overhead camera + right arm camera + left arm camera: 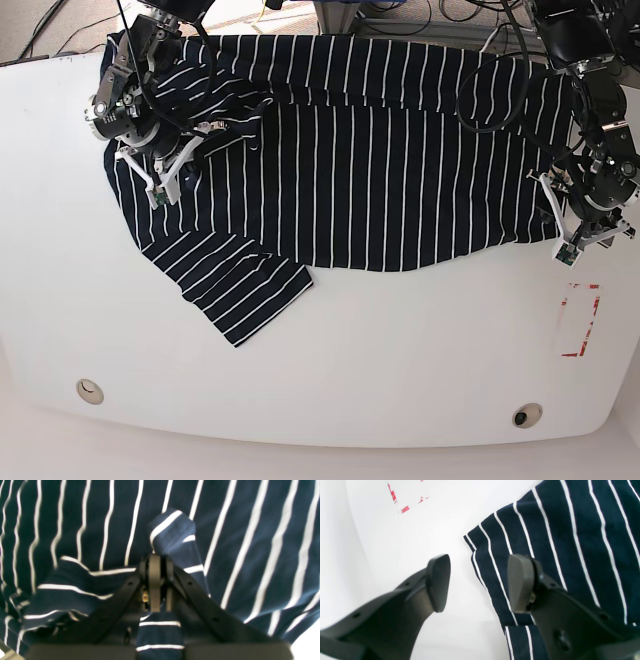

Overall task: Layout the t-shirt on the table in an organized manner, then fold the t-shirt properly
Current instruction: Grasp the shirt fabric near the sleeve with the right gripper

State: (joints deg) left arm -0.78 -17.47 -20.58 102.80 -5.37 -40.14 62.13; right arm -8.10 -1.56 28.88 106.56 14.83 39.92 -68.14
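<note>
The right end effector point(158, 562) is clamped on a raised pinch of the t-shirt point(360, 150), which lies spread across the far half of the white worktop point(350, 370), while the left end effector point(480, 582) hangs wide apart at the shirt's edge, near a red-outlined mark point(580, 320).

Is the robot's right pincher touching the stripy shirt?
Touching. The right wrist view shows the right gripper shut, with a pinch of the t-shirt poking up between its closed jaws.
</note>
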